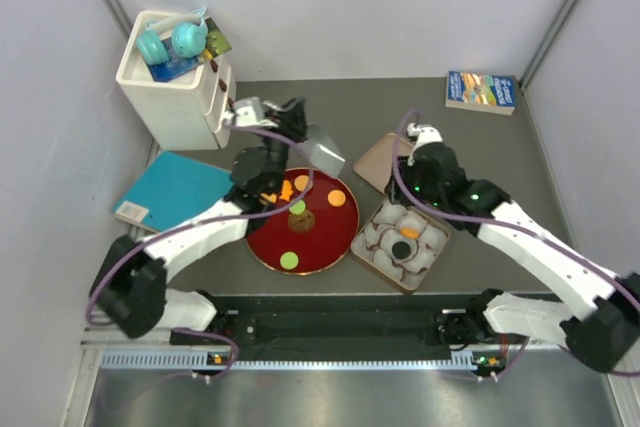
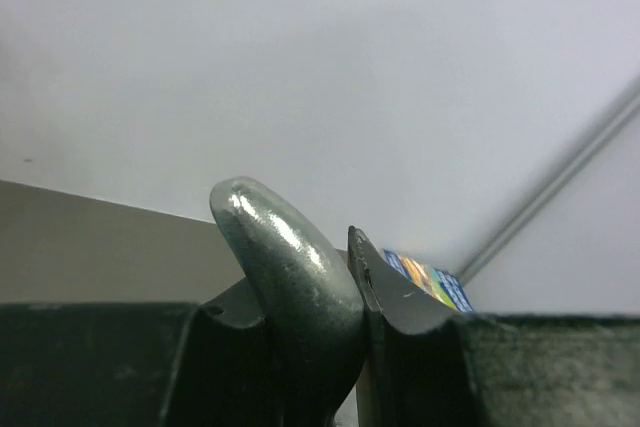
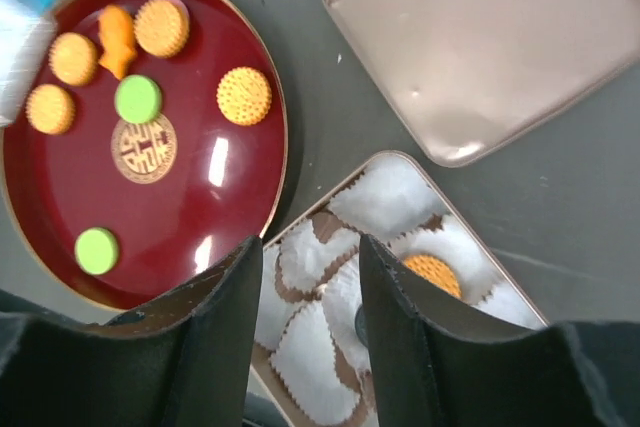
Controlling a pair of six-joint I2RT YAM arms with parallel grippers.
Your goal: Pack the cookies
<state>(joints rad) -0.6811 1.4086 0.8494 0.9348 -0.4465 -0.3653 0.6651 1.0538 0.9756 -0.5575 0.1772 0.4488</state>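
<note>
Left gripper (image 2: pixel 300 292): jaws closed on a silvery metal utensil (image 2: pixel 290 257) (its kind cannot be told from the rounded end that shows). Its wrist camera faces the back wall. In the top view this gripper is above the far rim of the dark-red plate (image 1: pixel 322 247), which sits mid-bench toward the near edge. Right gripper (image 3: pixel 312 247): jaws apart, hanging over the left edge of the tin (image 3: pixel 478 245). The tin stands just beside the plate on its right and is lined with white paper cups (image 3: pixel 390 197), some of which show through the gap. Cookies (image 3: pixel 162 25): most lie on the plate, left of the right jaws and apart from them. Four round orange ones and a fish-shaped orange piece (image 3: pixel 117 39) are grouped on the plate's far side, just nearward of the left jaws. A green cookie (image 3: pixel 138 99) lies among them, a gold emblem is printed at the plate's centre, and a second green cookie (image 3: pixel 97 250) is by the near rim. In the tin, one orange cookie (image 3: pixel 432 272) sits in a cup just right of the right jaws. A black cookie (image 1: pixel 402 249) sits in a cup at the tin's middle, largely hidden behind a finger in the right wrist view. The lid (image 3: pixel 480 47) lies on the bench just beyond the tin, toward the far edge. A book (image 1: pixel 481 91) occupies the far-right corner, a white drawer unit (image 1: pixel 172 77) the far-left corner, and a teal notebook (image 1: pixel 175 190) lies along the left edge.
</note>
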